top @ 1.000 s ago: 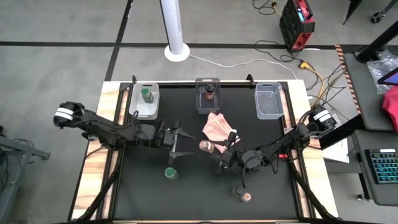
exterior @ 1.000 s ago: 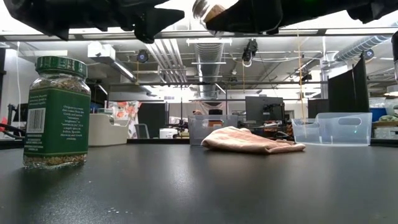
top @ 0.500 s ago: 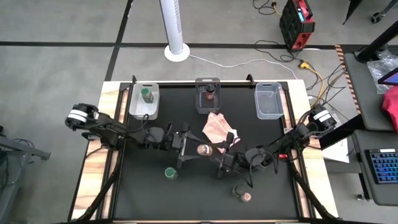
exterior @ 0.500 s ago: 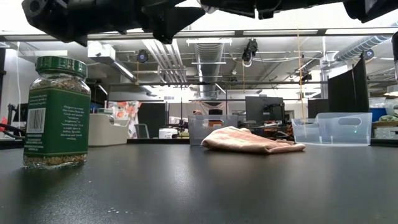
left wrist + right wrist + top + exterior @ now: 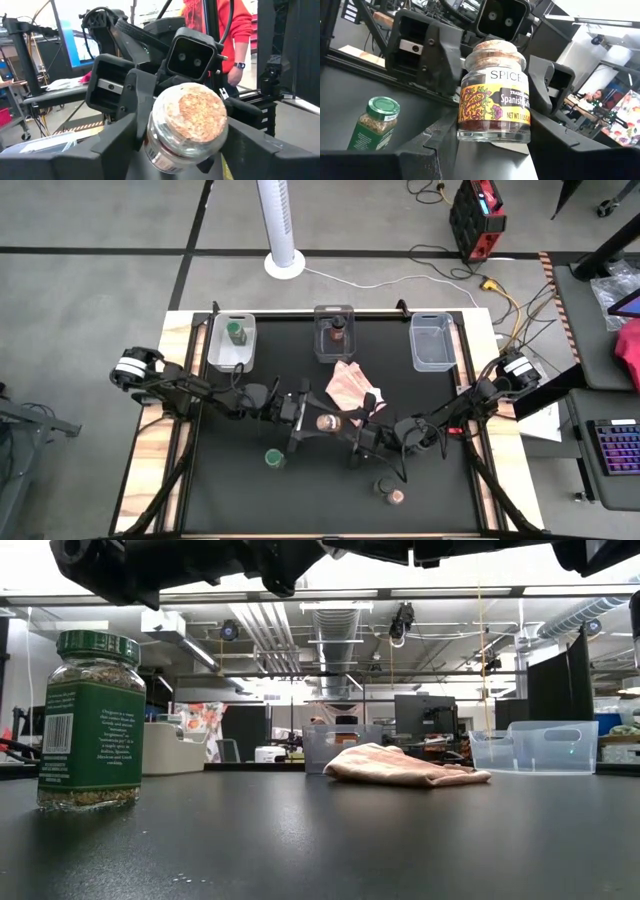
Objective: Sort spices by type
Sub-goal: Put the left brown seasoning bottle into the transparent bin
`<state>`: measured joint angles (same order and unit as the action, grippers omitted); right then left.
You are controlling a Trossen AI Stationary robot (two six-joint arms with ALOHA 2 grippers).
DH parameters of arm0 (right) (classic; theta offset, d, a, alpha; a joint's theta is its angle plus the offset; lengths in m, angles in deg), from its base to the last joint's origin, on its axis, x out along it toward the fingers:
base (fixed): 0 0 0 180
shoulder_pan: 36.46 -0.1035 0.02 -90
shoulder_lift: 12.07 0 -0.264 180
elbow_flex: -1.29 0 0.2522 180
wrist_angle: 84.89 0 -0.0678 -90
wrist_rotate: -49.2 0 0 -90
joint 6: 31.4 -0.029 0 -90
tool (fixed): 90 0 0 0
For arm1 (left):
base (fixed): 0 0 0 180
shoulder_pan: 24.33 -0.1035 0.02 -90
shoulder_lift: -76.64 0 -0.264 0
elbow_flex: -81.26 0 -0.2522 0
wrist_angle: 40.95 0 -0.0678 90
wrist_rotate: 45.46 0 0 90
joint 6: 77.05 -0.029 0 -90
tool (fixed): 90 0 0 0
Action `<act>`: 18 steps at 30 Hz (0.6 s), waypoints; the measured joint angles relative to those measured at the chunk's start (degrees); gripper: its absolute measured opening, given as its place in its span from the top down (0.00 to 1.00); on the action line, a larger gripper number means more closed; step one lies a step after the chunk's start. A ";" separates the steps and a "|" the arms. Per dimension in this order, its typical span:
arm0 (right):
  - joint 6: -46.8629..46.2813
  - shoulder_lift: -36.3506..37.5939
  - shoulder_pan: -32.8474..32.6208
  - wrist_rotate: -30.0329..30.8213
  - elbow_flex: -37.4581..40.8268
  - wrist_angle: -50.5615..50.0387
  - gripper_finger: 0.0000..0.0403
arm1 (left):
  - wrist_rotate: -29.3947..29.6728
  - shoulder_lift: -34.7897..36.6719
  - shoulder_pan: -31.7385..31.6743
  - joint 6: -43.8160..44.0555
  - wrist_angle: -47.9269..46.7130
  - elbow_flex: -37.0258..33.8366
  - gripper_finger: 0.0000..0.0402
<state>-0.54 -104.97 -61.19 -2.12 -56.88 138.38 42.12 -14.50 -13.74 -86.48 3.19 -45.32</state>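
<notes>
Handover is judged to be the step in hand. At the left of the high view, a white rectangular plastic bin (image 5: pixel 214 352) is seen to hold one green-lidded round jar (image 5: pixel 235 332). A second green-lidded glass jar of dried herbs (image 5: pixel 273 458) is left standing upright on the black tabletop (image 5: pixel 440 480), near the front.

The left tool (image 5: pixel 312 423) has been carried rightward from its place a second ago, when it hung well apart from the small glass spice jar with the pinkish-tan cork lid (image 5: pixel 326 422). It is now set around that jar's lid end, above the middle of the tabletop. Its fingers are spread on either side of the jar and have been drawn in a little. A firm clamp is not yet shown.

The jar itself has scarcely been moved. It is pinched at its base by the right tool (image 5: pixel 347 427) and held clear of the tabletop, just in front of the crumpled pink cloth (image 5: pixel 350 385).

This means the cork-lidded jar is being passed between the arms, presumably for binning, and a release by the right tool would be premature until the left grip is made.

Further right, the middle bin (image 5: pixel 320 345) holds a dark-lidded jar (image 5: pixel 337 332). Another tan-lidded jar (image 5: pixel 396 496) waits near the front edge, and nothing is seen in the right bin (image 5: pixel 416 352).
</notes>
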 joint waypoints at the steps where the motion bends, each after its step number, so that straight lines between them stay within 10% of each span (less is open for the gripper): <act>1: -0.03 0.00 0.00 -0.06 0.00 -0.14 0.53 | 0.01 0.02 0.00 -0.01 -0.06 0.00 0.42; 18: -5.21 0.00 0.68 4.98 -0.01 -4.26 0.32 | 6.23 1.19 0.04 0.14 -6.04 0.05 0.56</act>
<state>-5.75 -104.97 -60.51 2.86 -56.89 134.12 48.35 -13.31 -13.70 -86.34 -2.86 -45.27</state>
